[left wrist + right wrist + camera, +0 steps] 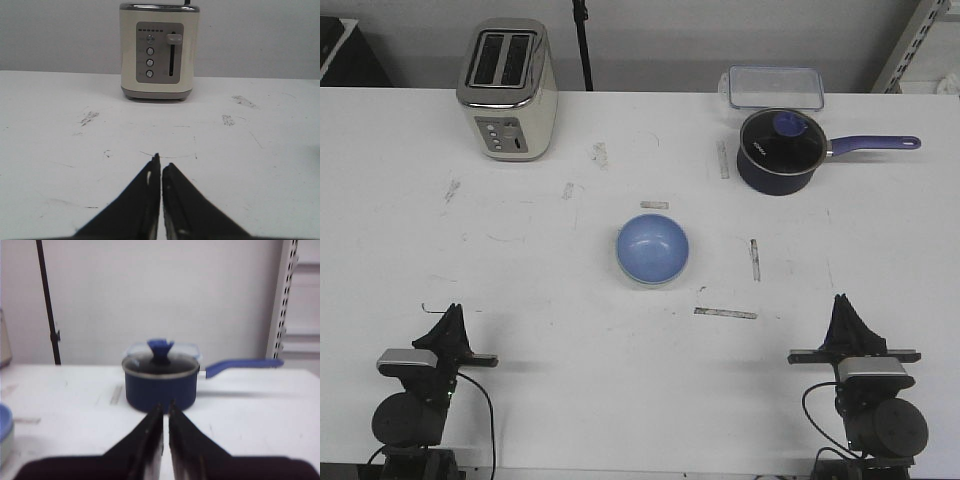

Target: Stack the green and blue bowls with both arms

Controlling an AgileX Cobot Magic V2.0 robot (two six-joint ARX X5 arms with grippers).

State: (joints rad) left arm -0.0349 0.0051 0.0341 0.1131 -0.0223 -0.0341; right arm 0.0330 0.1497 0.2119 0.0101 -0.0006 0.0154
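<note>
Apparently the blue bowl (653, 248) already sits nested in the green one, whose pale rim just shows beneath it, at the middle of the desk (550, 340); I judge the stack done. Both bowls look light, rigid and smooth, so slippery; a pinch on the rim would hold best. From the bowl, the toaster (507, 90) stands far back to the left, the lidded saucepan (780, 150) back to the right. Nearer than the bowl, the left tool (161, 167) and right tool (165, 412) rest clenched, grasping nothing
</note>
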